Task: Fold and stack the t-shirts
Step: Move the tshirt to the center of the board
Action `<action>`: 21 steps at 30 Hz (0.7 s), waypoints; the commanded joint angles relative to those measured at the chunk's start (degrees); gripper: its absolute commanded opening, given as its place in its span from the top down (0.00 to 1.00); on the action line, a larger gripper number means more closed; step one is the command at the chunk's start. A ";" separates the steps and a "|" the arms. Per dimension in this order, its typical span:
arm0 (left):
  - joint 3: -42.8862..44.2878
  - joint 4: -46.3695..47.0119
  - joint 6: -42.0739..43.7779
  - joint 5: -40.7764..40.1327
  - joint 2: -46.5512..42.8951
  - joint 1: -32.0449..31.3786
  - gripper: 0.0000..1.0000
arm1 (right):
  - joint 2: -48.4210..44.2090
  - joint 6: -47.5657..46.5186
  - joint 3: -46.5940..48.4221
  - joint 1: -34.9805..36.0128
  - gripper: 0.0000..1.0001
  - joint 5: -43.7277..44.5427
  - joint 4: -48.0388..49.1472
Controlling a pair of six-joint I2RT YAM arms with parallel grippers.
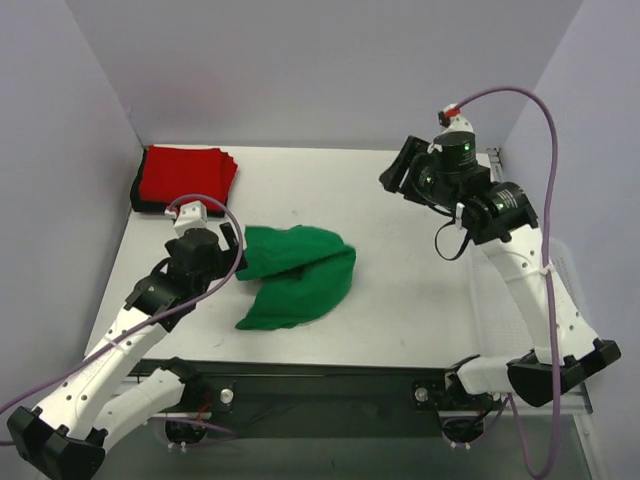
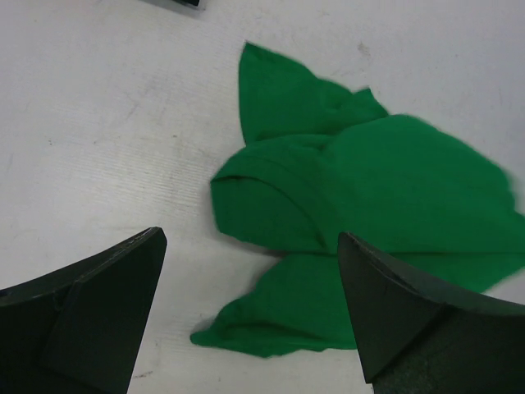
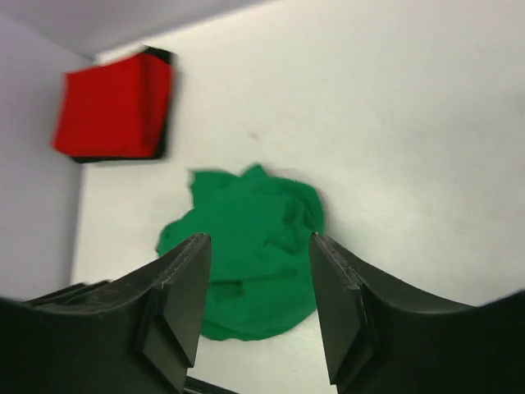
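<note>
A bright green t-shirt lies crumpled in a loose heap on the white table, left of centre. A folded red t-shirt rests on a black one in the far left corner. My left gripper hovers at the green shirt's left edge, open, with nothing between its fingers. In the left wrist view the green shirt spreads ahead of the left gripper. My right gripper is raised high at the far right, open and empty. The right wrist view looks past the right gripper down on the green shirt and the red stack.
A white mesh basket sits along the table's right edge, partly behind the right arm. Pale walls close the table at the back and both sides. The table's front edge runs just before the arm bases.
</note>
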 commanded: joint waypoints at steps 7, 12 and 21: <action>-6.51 -2.84 -3.34 0.00 -2.78 0.38 0.03 | -5.47 -0.27 -31.56 -7.56 0.48 -0.56 1.36; -11.34 3.74 -5.62 9.66 0.81 0.47 0.04 | 0.40 3.50 -39.65 -5.45 0.55 -13.13 6.53; -14.17 18.16 -7.39 16.88 10.12 0.47 0.12 | 13.59 5.80 -41.51 1.50 0.57 -22.72 15.59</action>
